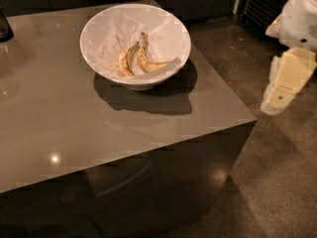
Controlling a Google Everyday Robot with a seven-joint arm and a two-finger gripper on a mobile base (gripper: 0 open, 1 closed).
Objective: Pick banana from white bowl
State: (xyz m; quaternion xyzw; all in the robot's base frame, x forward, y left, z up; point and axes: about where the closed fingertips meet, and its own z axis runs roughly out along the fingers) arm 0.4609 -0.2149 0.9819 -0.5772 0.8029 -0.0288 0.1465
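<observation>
- The banana [150,64] lies inside the white bowl [94,21], right of the bowl's centre. It is strongly curved, with its dark-tipped stem pointing toward the top of the frame and its body sweeping down and to the right.
- Just to its left, one other, shorter banana lies close against it.
- All the fruit rests on crumpled white paper [111,41] that lines the bowl.
- The bowl stands in the upper middle of the frame on a grey-brown glossy table [59,118], toward the table's far right part, and casts a dark shadow in front of it.
- A dark object [4,26] sits at the table's upper left edge, mostly cut off.
- The gripper [279,97] hangs at the right edge of the frame, off the table and over the floor [277,182], well apart from the bowl. It is open; it holds nothing visible.
- The pale arm [302,14] enters from the upper right corner.
</observation>
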